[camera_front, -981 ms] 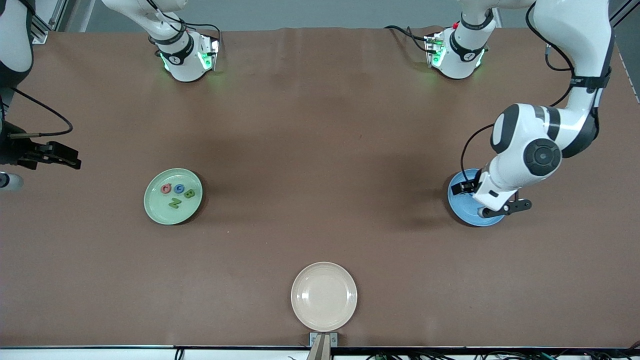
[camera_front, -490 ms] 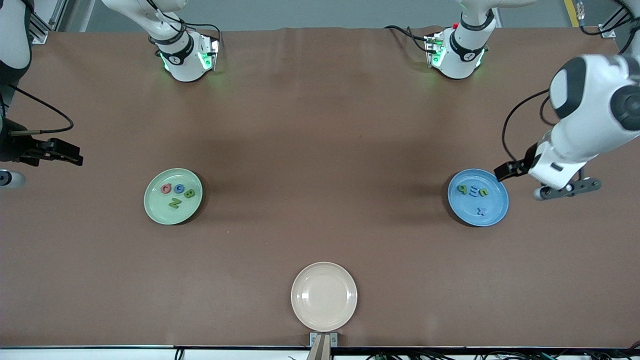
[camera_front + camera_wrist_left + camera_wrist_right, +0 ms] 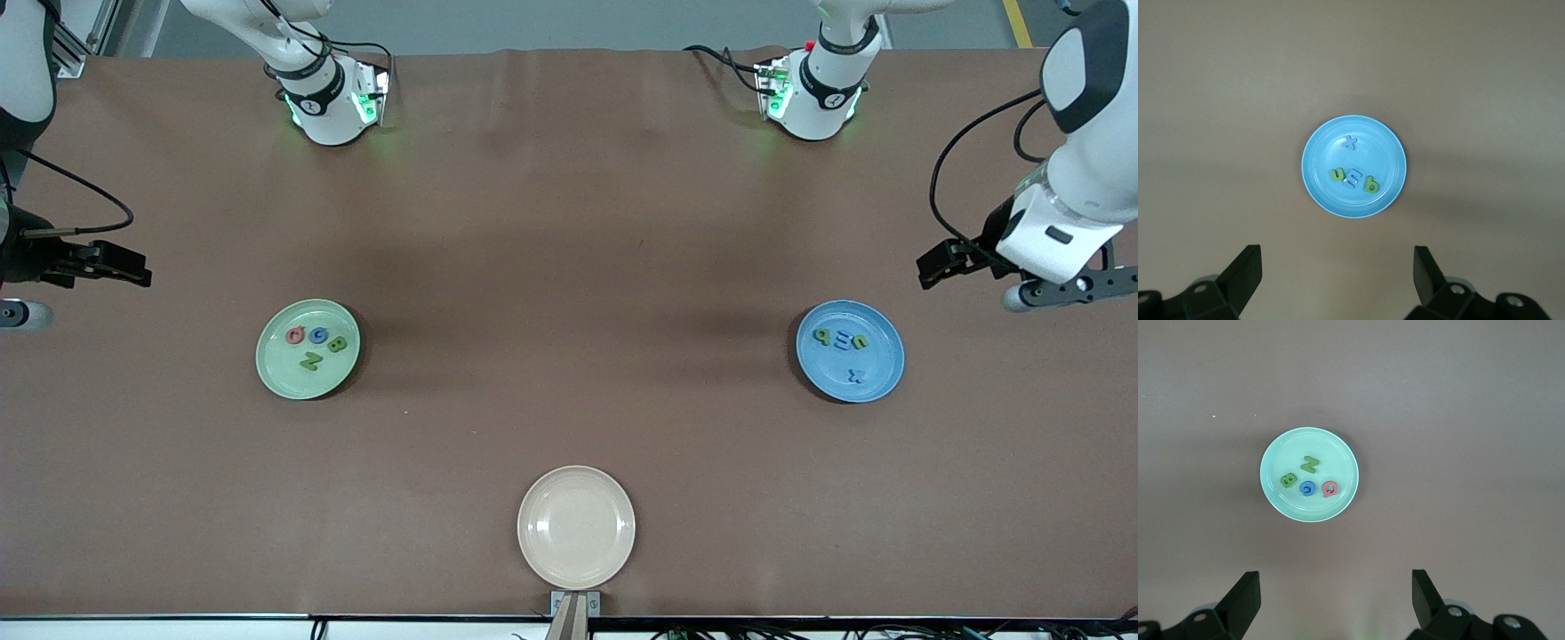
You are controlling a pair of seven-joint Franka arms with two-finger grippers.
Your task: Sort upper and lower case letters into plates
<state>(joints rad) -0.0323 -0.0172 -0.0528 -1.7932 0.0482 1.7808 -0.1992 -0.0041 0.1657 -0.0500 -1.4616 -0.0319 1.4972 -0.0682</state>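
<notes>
The pale green plate (image 3: 280, 364) holds the pink Q (image 3: 296, 335), blue G (image 3: 317, 334), green B (image 3: 337, 344) and green N (image 3: 310, 360). The blue plate (image 3: 880, 364) holds the green b (image 3: 823, 336), blue m (image 3: 841, 339), green n (image 3: 861, 340) and blue x (image 3: 855, 374). My left gripper (image 3: 1062, 291) is open and empty, high over the table beside the blue plate (image 3: 1385, 153). My right gripper (image 3: 18, 314) is open and empty, high over the table beside the green plate (image 3: 1331, 457).
A cream-beige plate (image 3: 576, 527) with nothing on it sits at the table's edge nearest the front camera, midway between the two arms. The two arm bases (image 3: 329, 98) (image 3: 813, 93) stand along the table's farthest edge.
My left gripper has risen off the blue plate and moved toward the left arm's end of the table, uncovering the four letters. The right gripper has hardly shifted.
</notes>
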